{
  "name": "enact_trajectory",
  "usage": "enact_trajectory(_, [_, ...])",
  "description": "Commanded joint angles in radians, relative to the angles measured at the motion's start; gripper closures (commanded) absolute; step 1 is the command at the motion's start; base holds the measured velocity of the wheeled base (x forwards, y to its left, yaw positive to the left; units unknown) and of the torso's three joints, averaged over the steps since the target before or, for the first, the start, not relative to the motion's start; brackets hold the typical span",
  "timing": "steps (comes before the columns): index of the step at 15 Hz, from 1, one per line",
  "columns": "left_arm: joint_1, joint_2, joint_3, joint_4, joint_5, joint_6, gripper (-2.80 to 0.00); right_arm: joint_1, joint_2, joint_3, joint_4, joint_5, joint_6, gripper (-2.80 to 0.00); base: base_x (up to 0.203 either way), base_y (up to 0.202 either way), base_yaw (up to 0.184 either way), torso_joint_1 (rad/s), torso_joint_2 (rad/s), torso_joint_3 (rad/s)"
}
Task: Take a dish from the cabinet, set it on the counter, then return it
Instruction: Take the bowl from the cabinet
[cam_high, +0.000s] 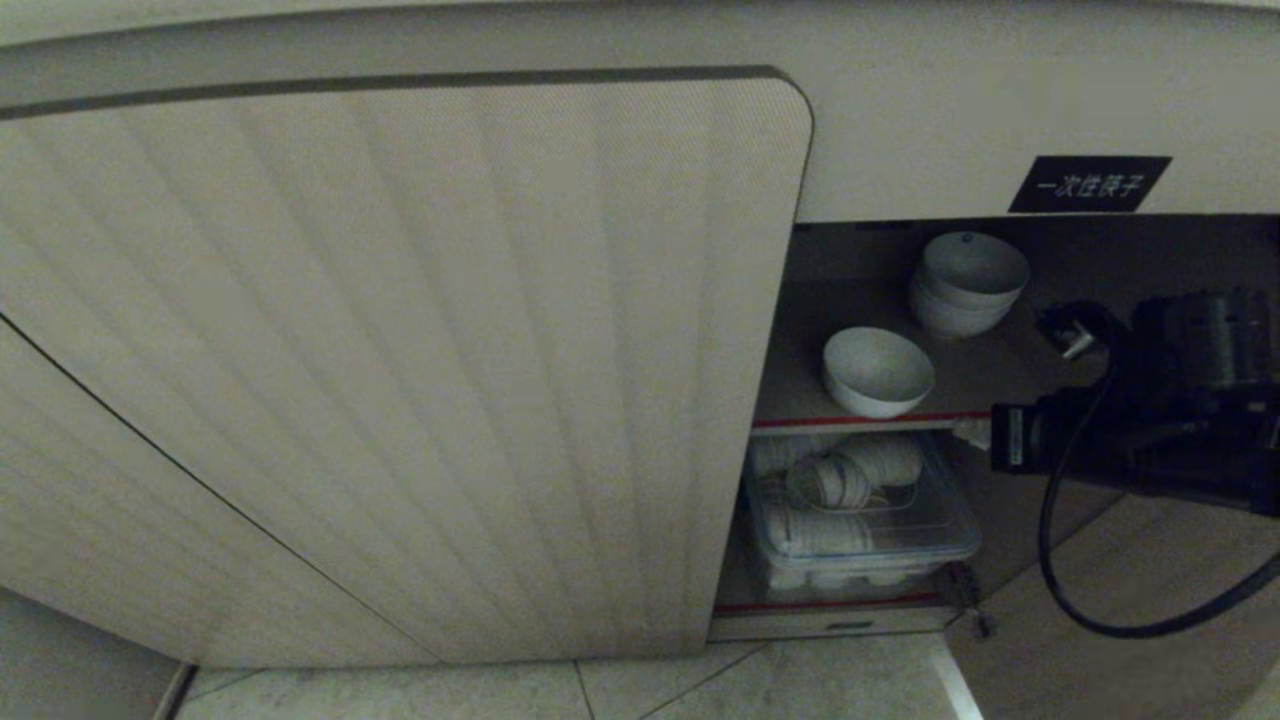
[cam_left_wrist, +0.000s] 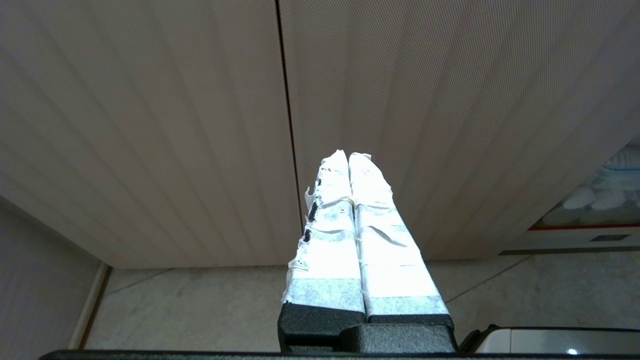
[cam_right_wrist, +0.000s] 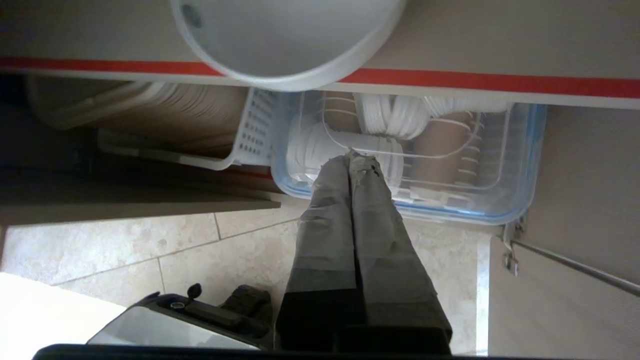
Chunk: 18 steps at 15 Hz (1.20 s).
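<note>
The beige ribbed-door cabinet (cam_high: 420, 360) is viewed from above by the head camera. Its closed doors are faced closely from low down by the left wrist camera. The red-edged inner shelf (cam_right_wrist: 500, 82) is shared by head and right wrist views, the latter close above.

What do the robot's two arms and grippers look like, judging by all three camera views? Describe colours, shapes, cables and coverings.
The left gripper has two long tapering fingers wrapped in frayed white tape on a black textured base. The right gripper is built the same, taped over black. The right arm is a blocky black housing with a metallic cylindrical section and a looping black cable.
</note>
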Motion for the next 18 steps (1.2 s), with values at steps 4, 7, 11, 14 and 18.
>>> enact_trajectory(4, [0.000, 0.000, 0.000, 0.000, 0.001, -0.001, 0.00, 0.000, 0.020, -0.054, 0.034, -0.007, 0.040, 0.00, 0.000, 0.000, 0.000, 0.000, 0.00, 0.000])
enact_trajectory(7, [0.001, 0.000, 0.000, 0.000, -0.001, -0.001, 0.00, -0.001, 0.029, -0.084, 0.071, -0.007, 0.042, 0.00, 0.000, 0.000, 0.000, 0.000, 0.00, 0.000])
enact_trajectory(11, [0.000, 0.000, 0.000, 0.000, -0.001, -0.001, 0.00, -0.001, 0.046, -0.125, 0.081, -0.018, 0.078, 0.00, 0.000, 0.000, 0.000, 0.000, 0.00, 0.000])
enact_trajectory(14, [0.000, 0.000, 0.000, 0.000, 0.001, -0.001, 0.00, -0.003, 0.059, -0.149, 0.108, -0.036, 0.082, 0.00, 0.000, 0.000, 0.000, 0.000, 0.00, 0.000])
enact_trajectory(18, [0.001, 0.000, 0.000, 0.000, -0.001, -0.001, 0.00, -0.003, 0.065, -0.151, 0.109, -0.036, 0.082, 0.00, 0.000, 0.000, 0.000, 0.000, 0.00, 0.000])
